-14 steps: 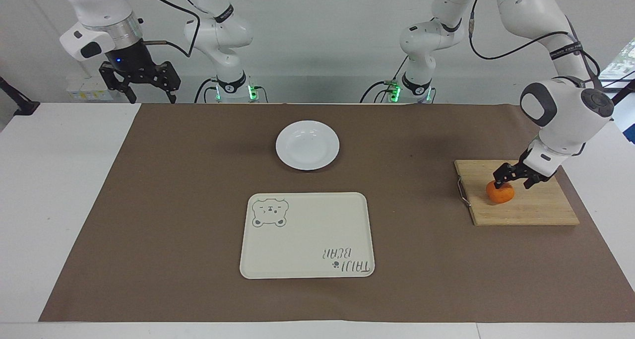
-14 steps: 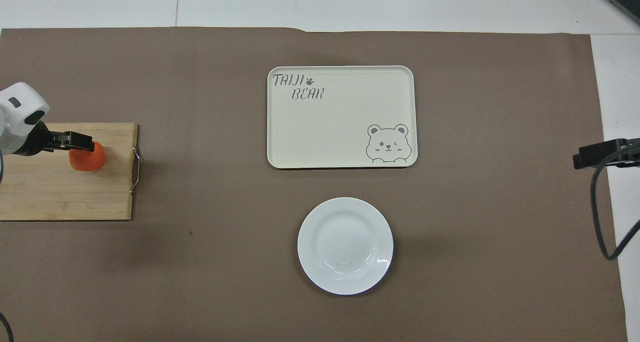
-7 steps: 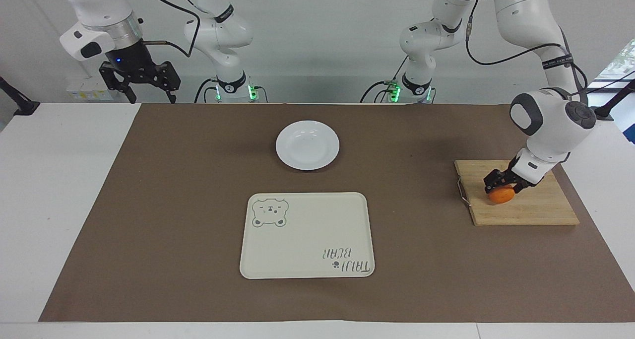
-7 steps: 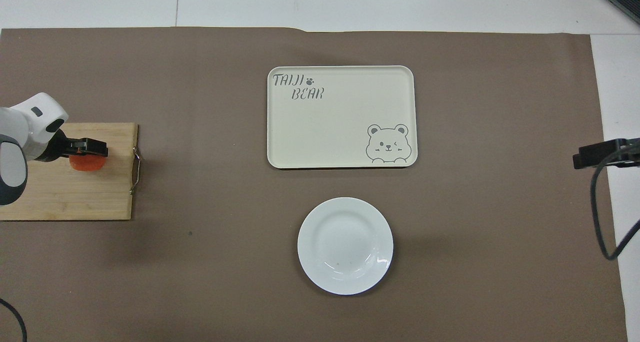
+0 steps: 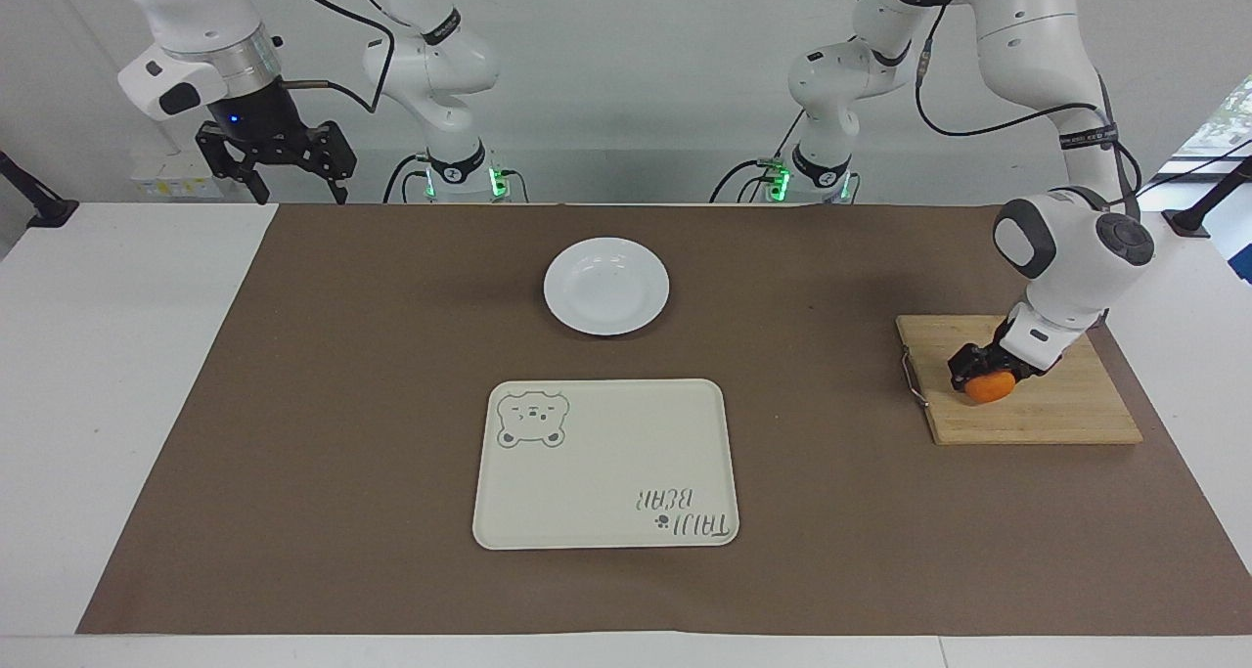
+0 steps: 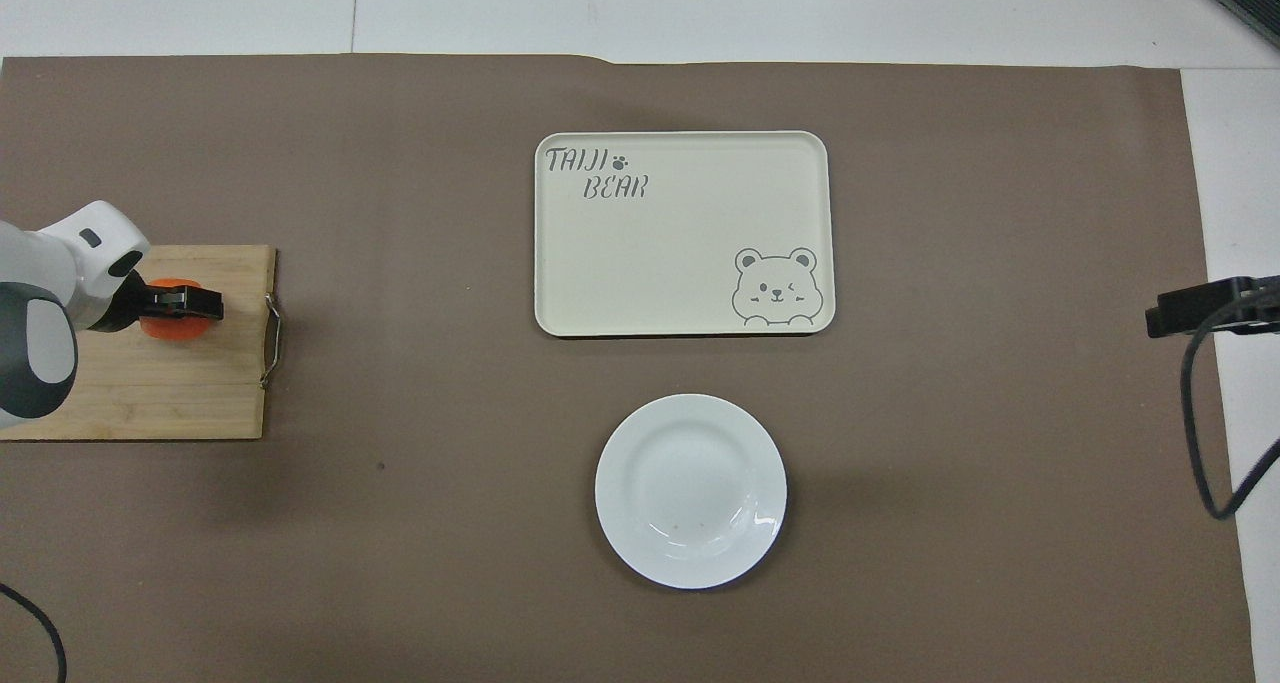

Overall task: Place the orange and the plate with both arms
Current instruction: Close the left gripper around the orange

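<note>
Orange is found on the wooden cutting board at the left arm's end of the table, half hidden under the left gripper, whose fingers are set around it; a firm pinch cannot be confirmed. No long axis is shown. Right gripper is held spread, waiting above the table edge. White plate and cream tray are separated by bare brown mat.

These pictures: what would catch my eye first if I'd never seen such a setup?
The bright orange on the wooden cutting board at the left arm's end of the table, with the left gripper down on it. Mid-table, the white plate lies nearer the robots than the bear tray. The right gripper waits, raised.
</note>
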